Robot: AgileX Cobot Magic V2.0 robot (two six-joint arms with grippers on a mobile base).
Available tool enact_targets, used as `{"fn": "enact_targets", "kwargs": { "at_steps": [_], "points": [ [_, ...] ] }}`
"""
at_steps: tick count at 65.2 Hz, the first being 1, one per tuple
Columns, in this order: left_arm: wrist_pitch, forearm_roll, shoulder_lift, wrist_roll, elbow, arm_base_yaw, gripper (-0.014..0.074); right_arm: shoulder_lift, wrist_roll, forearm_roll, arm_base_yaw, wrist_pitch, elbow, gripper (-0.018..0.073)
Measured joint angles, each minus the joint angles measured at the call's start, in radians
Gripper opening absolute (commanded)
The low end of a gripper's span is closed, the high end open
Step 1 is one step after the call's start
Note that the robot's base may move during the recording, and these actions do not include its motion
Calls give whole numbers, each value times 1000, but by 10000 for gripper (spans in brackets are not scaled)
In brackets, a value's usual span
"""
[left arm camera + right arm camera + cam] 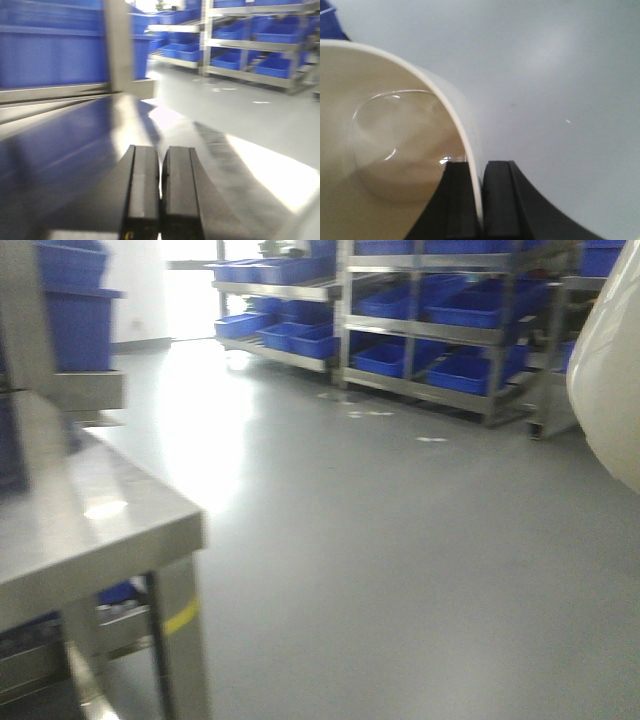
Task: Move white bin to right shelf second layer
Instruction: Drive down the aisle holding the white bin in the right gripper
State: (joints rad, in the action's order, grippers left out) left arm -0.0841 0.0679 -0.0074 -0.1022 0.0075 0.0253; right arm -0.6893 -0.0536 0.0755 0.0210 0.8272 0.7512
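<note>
Black right tool [482, 172] pinches the white bin [385, 150] wall.

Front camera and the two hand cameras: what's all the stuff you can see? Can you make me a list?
white bin: one, cream-white, pinched by its wall in the right hand, above the floor.
blue crates: many, blue, on the far racks, with more stacked at the left.
steel racks: at least two, grey, along the far side.
steel table: one, shiny grey, near left, with a yellow band on its leg.
floor: one, grey, glossy.
left hand: one, black, shut and empty, over the steel table.
right hand: one, black, shut on the white bin.
</note>
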Motion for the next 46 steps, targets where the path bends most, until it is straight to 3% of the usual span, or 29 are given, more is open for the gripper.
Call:
{"fn": "enact_targets", "kwargs": {
  "at_steps": [46],
  "points": [
    [0, 0, 0, 0, 0, 0, 85, 0, 0, 0, 6, 0, 0, 68]
  ]
}}
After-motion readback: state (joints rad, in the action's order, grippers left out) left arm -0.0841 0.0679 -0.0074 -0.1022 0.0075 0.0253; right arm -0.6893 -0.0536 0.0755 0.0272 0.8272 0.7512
